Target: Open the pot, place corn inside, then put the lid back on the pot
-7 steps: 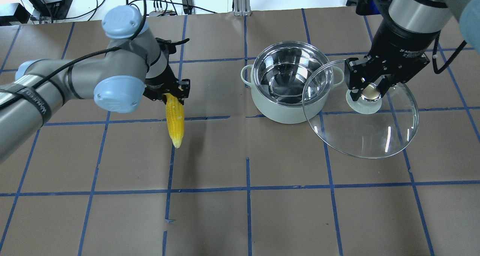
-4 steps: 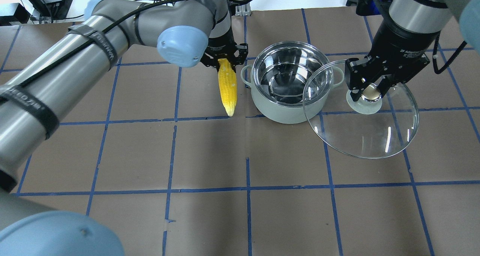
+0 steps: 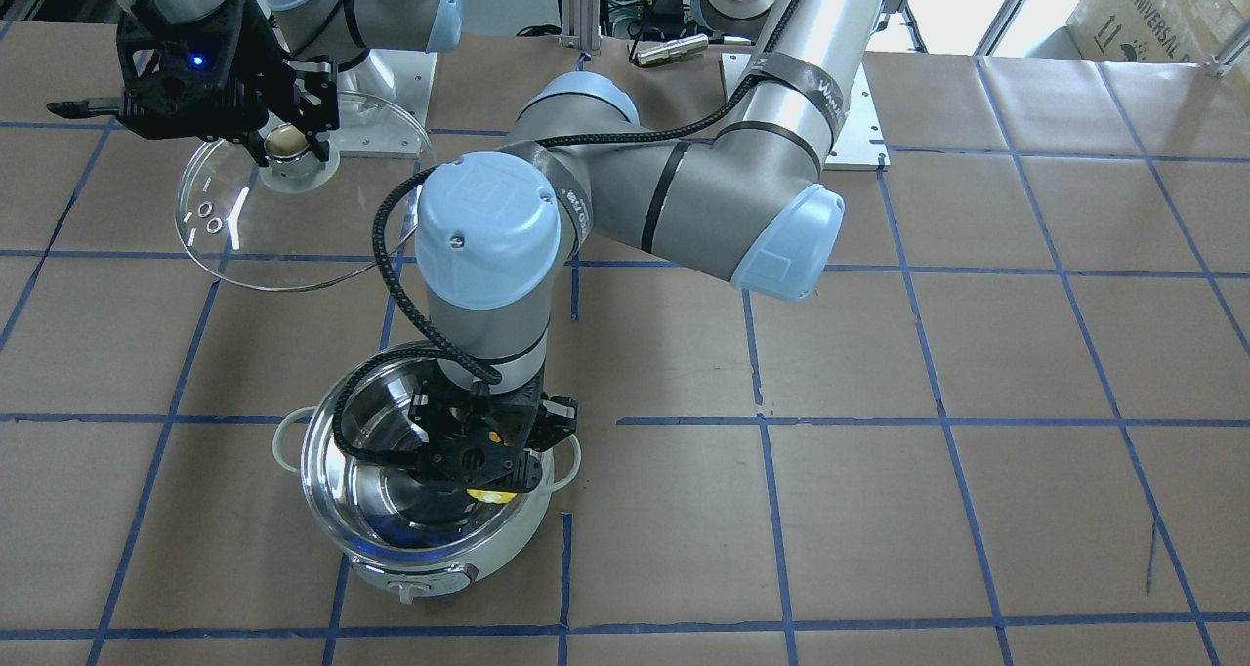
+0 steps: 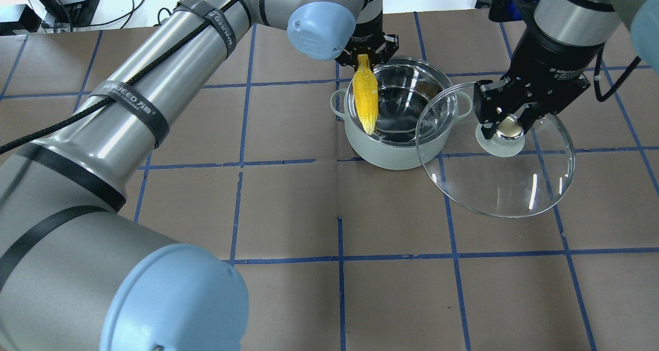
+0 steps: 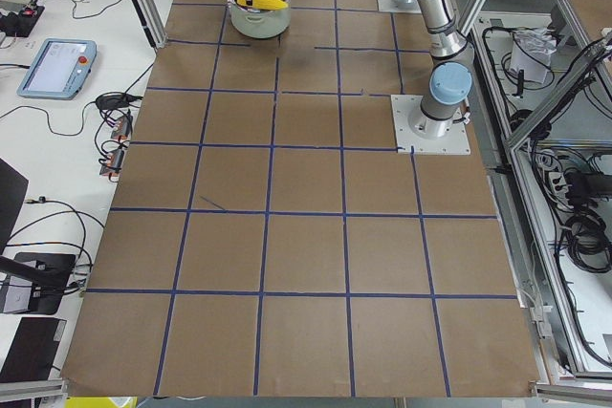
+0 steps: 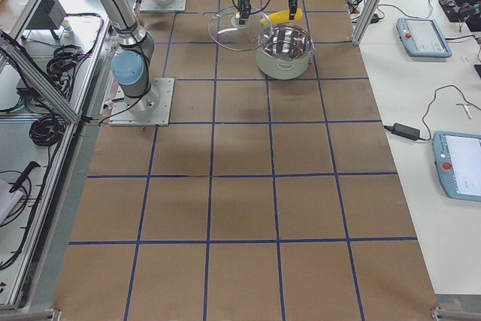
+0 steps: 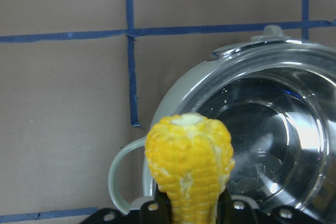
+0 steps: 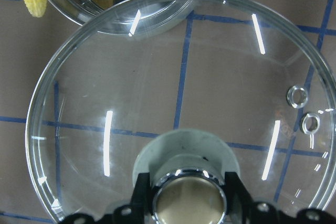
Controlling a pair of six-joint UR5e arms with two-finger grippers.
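yellow corn (image 4: 367, 100) hangs below the gripping left hand (image 4: 365, 58), over the pot's (image 4: 391, 153) left rim; right hand (image 4: 507, 126) clamps the lid (image 4: 507, 189).

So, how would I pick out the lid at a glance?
Find the pale mint pot standing open on the brown gridded table. Beside it, on the robot's right, the right gripper holds something round by its central knob. That is the lid: the only clear glass thing there, with two small holes near its rim.
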